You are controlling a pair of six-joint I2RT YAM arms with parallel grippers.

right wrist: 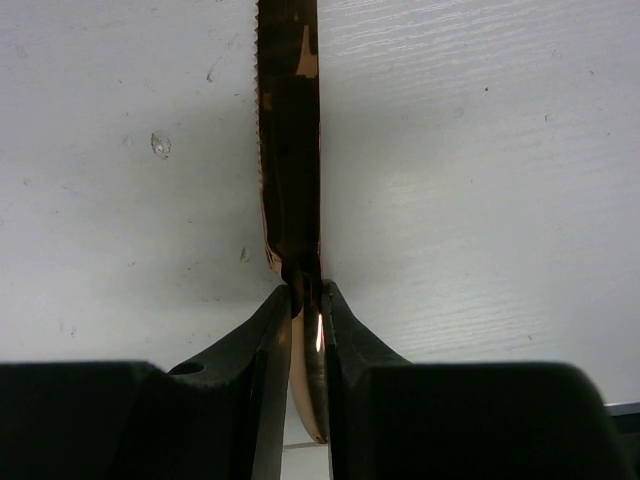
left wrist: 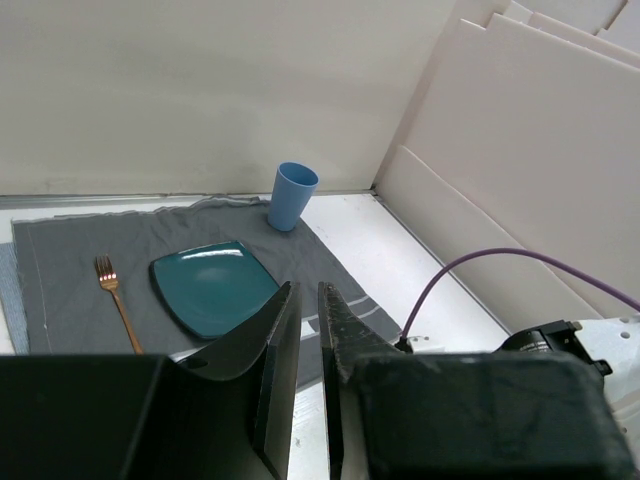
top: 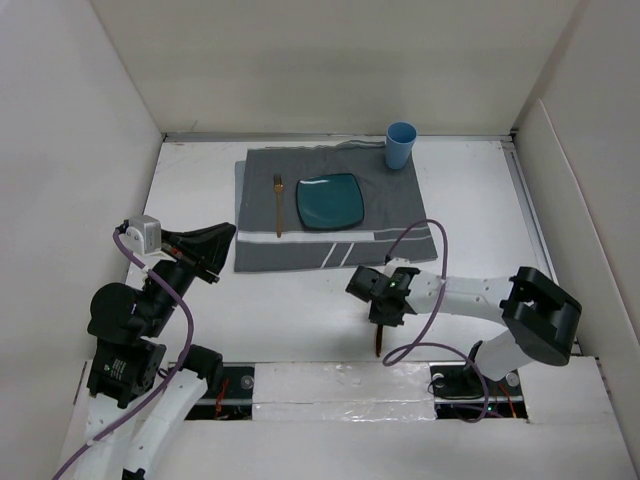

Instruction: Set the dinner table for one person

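My right pincer [right wrist: 305,300] pinches the knife [right wrist: 290,150] low at six o'clock on the worktop [top: 200,320]; left pincer [left wrist: 300,340] idles, nearly closed, empty. Fork [top: 278,203], plate [top: 330,202], cup [top: 400,145] are set on the placemat [top: 400,215]; knife remains.

No text, label, brand, number or sign can be read in any view. The white stripes woven into the grey placemat [top: 330,250] are plain bands, seemingly not lettering, though little detail is resolved.
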